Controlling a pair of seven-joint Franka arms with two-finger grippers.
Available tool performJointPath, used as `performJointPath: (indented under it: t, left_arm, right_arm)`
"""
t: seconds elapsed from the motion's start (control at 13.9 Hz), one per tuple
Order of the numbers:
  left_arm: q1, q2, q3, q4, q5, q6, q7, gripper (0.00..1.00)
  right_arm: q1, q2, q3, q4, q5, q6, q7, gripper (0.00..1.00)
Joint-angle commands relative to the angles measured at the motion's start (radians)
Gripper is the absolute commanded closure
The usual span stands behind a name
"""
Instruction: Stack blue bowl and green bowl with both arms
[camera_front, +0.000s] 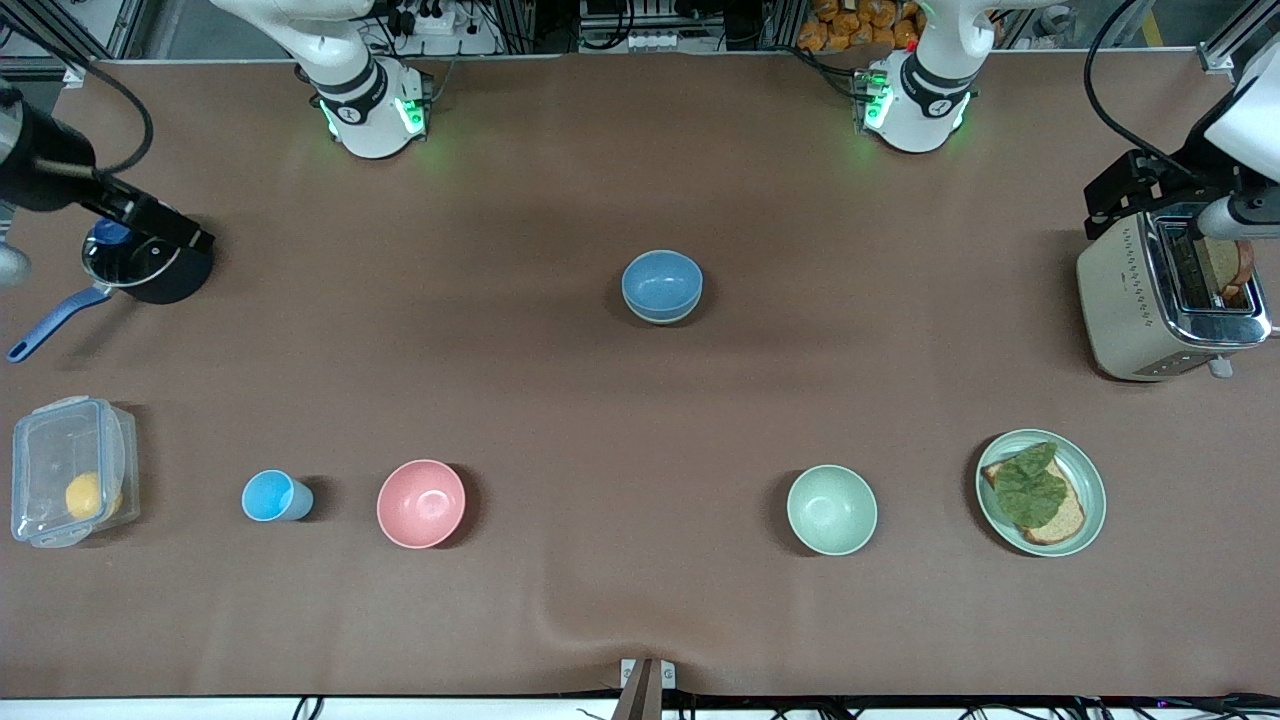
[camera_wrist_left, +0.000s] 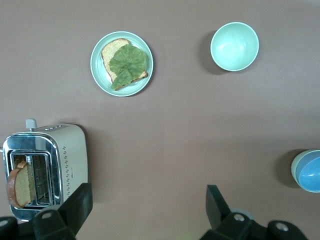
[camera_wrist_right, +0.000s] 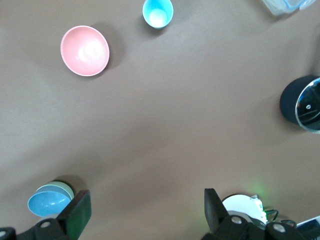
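Sitting stacked: blue bowl (camera_front: 661, 283) in green bowl (camera_front: 664, 316)

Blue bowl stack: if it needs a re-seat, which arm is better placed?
Right, marginally: the blue bowl, nested in green bowl, lies just beside the open right claw in its wrist view; farther from the open left claw.

brown table (camera_front: 640, 180), stacked bowls (camera_front: 661, 286) mid, toaster (camera_front: 1140, 300), pot (camera_front: 150, 268)

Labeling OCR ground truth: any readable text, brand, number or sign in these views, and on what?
None can be read.
toaster: small marks on its side, too small to read.
blue bowl, green bowl, pink bowl, cup, plate, pot, container: plain, no text.
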Motion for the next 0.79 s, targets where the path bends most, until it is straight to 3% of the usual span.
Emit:
performJointPath:
  t: [0.0, 0.22, 0.72]
  left_arm:
    - [0.025, 0.001, 0.016, 0.022, -0.043, -0.043, 0.026, 0.0]
    - [0.026, 0.004, 0.016, 0.023, -0.045, -0.044, 0.028, 0.0]
    - [0.025, 0.008, 0.016, 0.023, -0.048, -0.044, 0.028, 0.0]
  right_arm:
    - [0.051, -0.05, -0.069, 0.015, -0.016, -0.014, -0.04, 0.0]
    - [0.053, -0.064, -0.15, 0.015, -0.016, -0.05, -0.264, 0.0]
    - [0.053, -0.073, -0.155, 0.009, -0.024, -0.086, -0.295, 0.0]
